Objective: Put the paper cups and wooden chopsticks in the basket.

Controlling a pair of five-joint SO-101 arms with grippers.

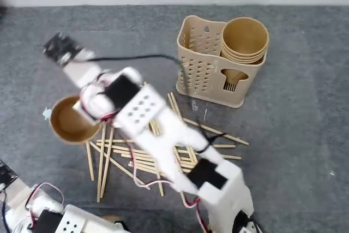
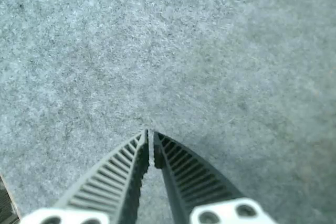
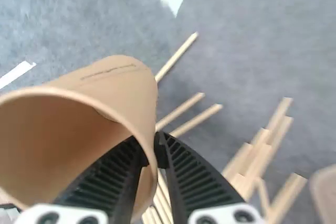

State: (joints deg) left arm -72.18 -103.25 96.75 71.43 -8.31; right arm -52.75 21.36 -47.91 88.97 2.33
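In ribbed right pincer (image 3: pixel 155 142), round paper cup (image 3: pixel 105 90)

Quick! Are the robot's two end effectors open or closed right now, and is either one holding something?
Left end effector: closed, holding nothing.
Right end effector: closed on the wall of a paper cup.

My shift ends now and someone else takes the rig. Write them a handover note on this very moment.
Right pincer: shut on the wall of a paper cup, beside the chopsticks and well apart from the basket.
Left pincer: shut on nothing, over bare grey table.
Done: a stack of cups sits in one basket compartment.
Left: bring the held cup to the basket, then gather the chopsticks, which lie scattered on the table in front of it.
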